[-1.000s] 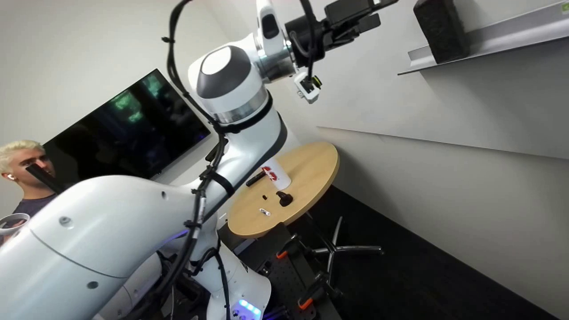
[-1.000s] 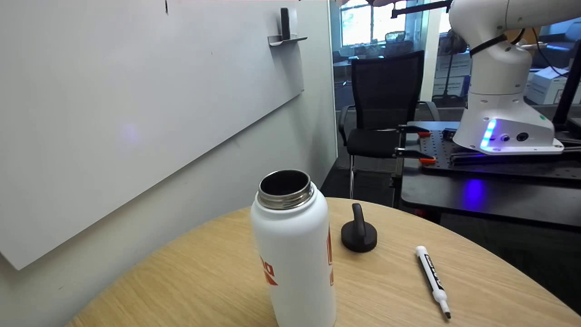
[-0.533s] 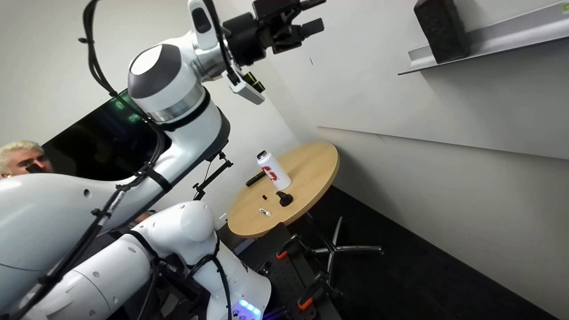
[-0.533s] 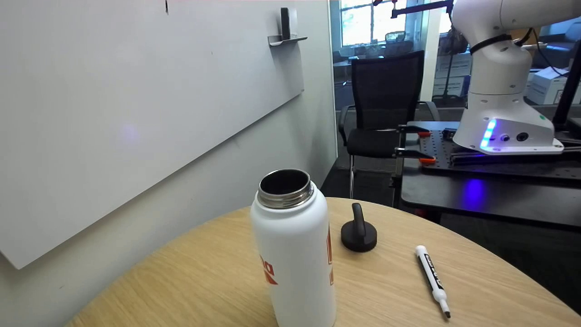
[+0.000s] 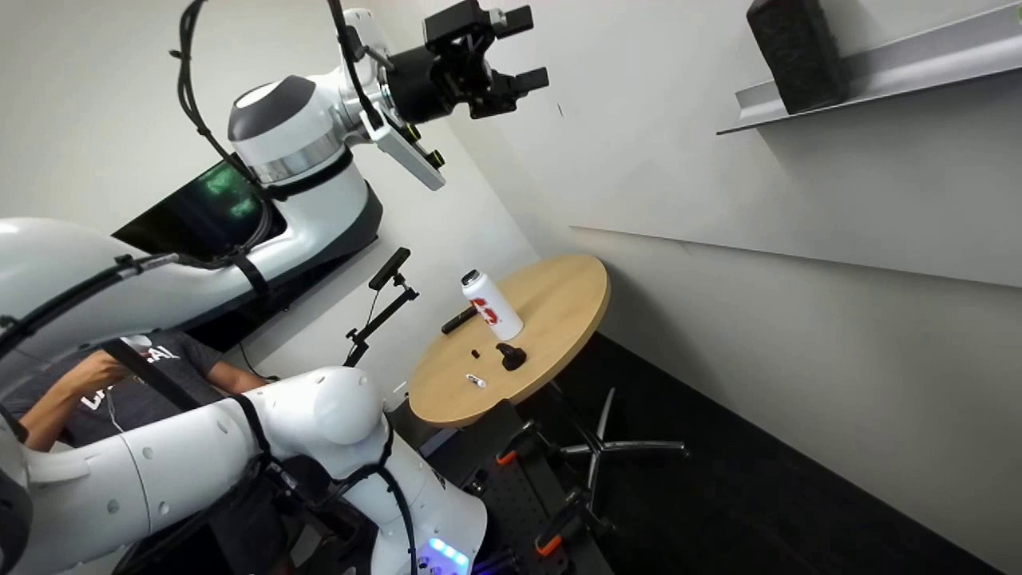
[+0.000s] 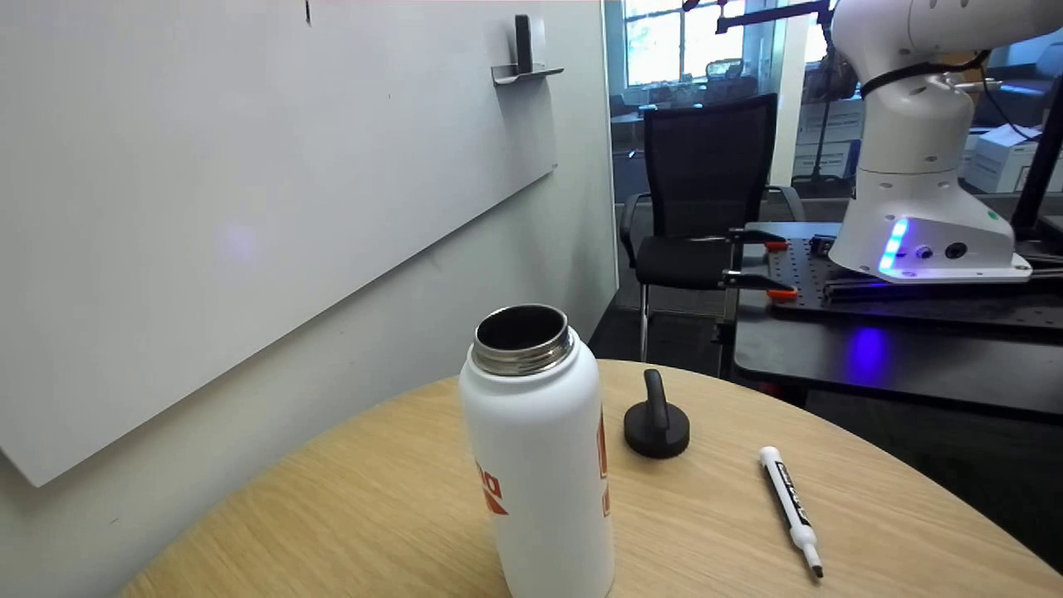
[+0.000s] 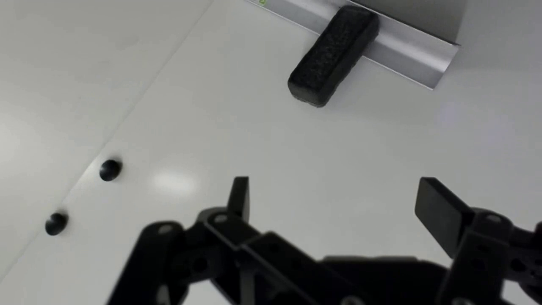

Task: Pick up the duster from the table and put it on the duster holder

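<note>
Now, in an exterior view, the gripper (image 5: 524, 49) is farther from the duster holder (image 5: 930, 62) than one second before, and the gap between its two fingers (image 5: 529, 81) shows wider. The duster (image 5: 798, 60) keeps its place: it stands on the holder, near the end. Its long axis rises from the holder, almost square to it, and the upper end reaches the border of the view. Between the holder and the gripper, white board (image 5: 679, 184) shows, giving wide room. Lower than the holder, and well apart from it, is the table (image 5: 563, 291); on it the white bottle (image 5: 493, 307), partly behind the arm (image 5: 327, 204) one second before, shows whole.

In an exterior view, the duster (image 6: 523, 43) stands upright on the holder as before, its long axis vertical. Much nearer to the camera than the holder, the table carries the bottle, a black lid (image 6: 656, 432) and a marker (image 6: 791, 508).

In the wrist view, the fingers are well spread, and white board shows between their pads (image 7: 442, 214). Beyond the fingertips, the holder slants along the upper border. The duster crosses it almost square, and its free end points to the fingers' side. From the duster, a short piece of the holder continues to its edge; the opposite way it runs out of the view. Two black knobs (image 7: 111, 170) sit on the board, well apart from the holder.
</note>
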You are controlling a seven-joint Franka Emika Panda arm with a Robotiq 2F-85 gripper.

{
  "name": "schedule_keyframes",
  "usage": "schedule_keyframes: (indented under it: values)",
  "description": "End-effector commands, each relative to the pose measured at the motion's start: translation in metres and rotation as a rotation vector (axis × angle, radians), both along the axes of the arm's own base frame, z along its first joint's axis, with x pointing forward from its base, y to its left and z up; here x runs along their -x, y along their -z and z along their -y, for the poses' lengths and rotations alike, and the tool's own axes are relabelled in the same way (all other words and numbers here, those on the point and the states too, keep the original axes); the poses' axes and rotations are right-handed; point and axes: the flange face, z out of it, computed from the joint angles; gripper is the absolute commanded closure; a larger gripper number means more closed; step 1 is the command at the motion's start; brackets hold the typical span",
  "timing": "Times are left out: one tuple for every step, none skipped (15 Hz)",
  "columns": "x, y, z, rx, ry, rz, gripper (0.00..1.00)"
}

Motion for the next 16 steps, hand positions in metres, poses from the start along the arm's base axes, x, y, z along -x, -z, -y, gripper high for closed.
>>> schedule_keyframes:
  values:
    - [-0.024,-0.001,-0.034,0.131,0.046,-0.118,0.0]
    - [-0.027,-0.001,-0.042,0.157,0.047,-0.149,0.0]
    - [-0.031,-0.001,-0.05,0.188,0.053,-0.18,0.0]
    - [-0.034,-0.002,-0.057,0.217,0.057,-0.215,0.0]
    - [-0.036,-0.002,-0.063,0.25,0.061,-0.251,0.0]
    - [-0.039,-0.002,-0.069,0.283,0.065,-0.289,0.0]
    - [-0.041,-0.001,-0.074,0.319,0.069,-0.326,0.0]
    - [-0.042,-0.002,-0.078,0.355,0.07,-0.363,0.0]
    - [-0.044,-0.001,-0.082,0.389,0.066,-0.404,0.0]
    - [-0.045,0.0,-0.084,0.423,0.055,-0.447,0.0]
    - [-0.047,0.003,-0.087,0.456,0.039,-0.488,0.0]
    - [-0.048,0.005,-0.088,0.487,0.023,-0.53,0.0]
    - [-0.05,0.008,-0.089,0.511,0.008,-0.562,0.0]
    - [-0.05,0.012,-0.089,0.53,-0.01,-0.589,0.0]
    - [-0.044,0.013,-0.09,0.487,-0.006,-0.527,0.0]
    - [-0.045,0.014,-0.09,0.491,-0.009,-0.537,0.0]
